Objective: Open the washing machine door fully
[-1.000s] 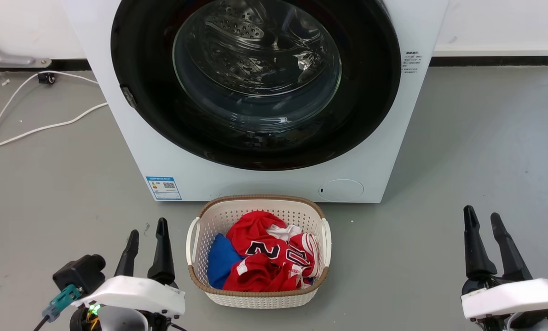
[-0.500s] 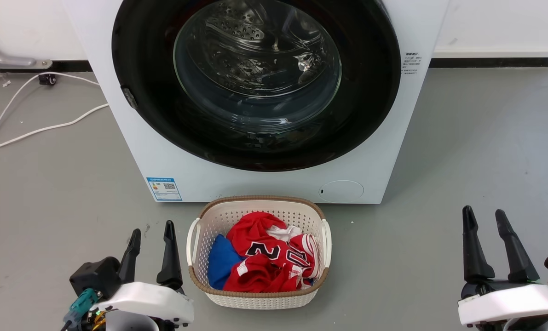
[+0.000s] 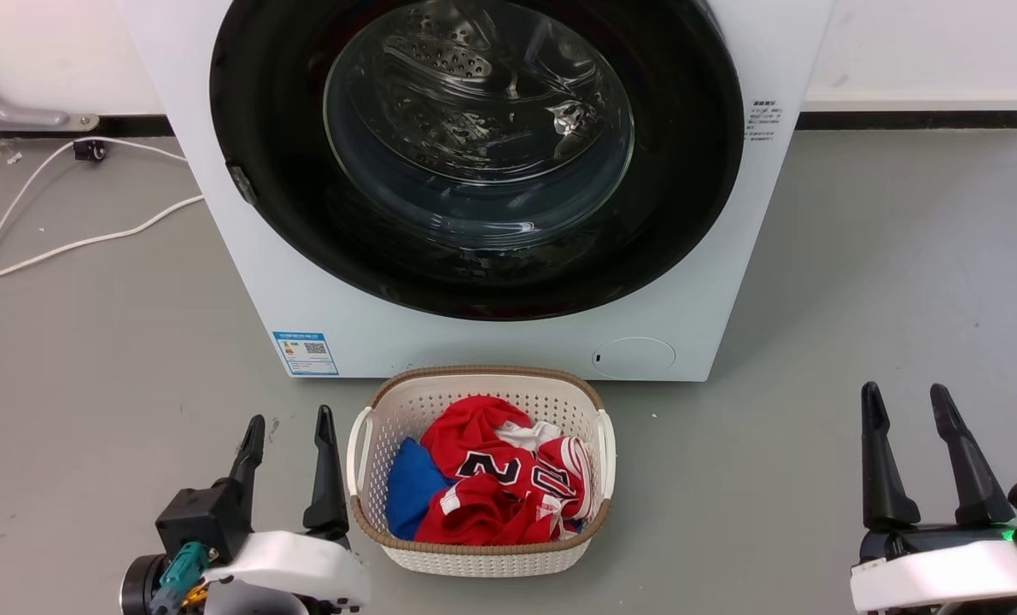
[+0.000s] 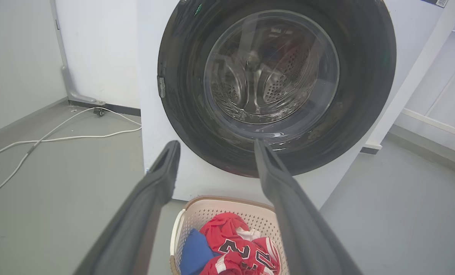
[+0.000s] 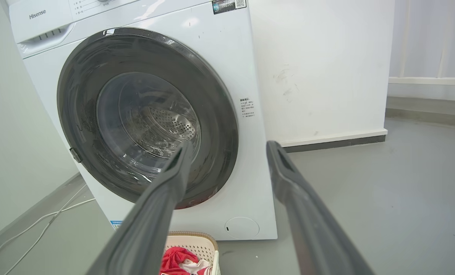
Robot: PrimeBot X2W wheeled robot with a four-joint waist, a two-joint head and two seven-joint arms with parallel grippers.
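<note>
1. The left claw [image 3: 290, 417] is seen released, its two fingers spread with nothing between them, at 7 o'clock in the head view, just beside the basket [image 3: 482, 372].
2. The right claw [image 3: 905, 391] is likewise spread and empty, at 5 o'clock, well apart from the basket.
3. The door [image 3: 478, 282] is found at 12 o'clock, shut flush against the machine [image 3: 491, 350]. Neither claw touches it, so the task is judged not yet begun.
4. A small grey tab [image 3: 241, 184] is seen at the door's 9 o'clock edge. It is judged to be the catch, with the hinge probably at 3 o'clock, though the hinge itself cannot be made out.
5. A slip is the likeliest fault. The door is glossy and the tab is small, so a finger set slightly off could slide off without the catch being freed.
6. The basket, holding clothes [image 3: 491, 478], stands at the machine's 6 o'clock, touching or nearly touching its front. It could be knocked or shoved by a low-reaching arm, and whether the door would clear its rim cannot be told.
7. A white cable [image 3: 90, 235] lies on the floor at 9 o'clock and could be caught if the base is rolled that way.
8. If the pull is made straight out instead of along the door's arc, the hold could be lost and the door left only partly open.
</note>
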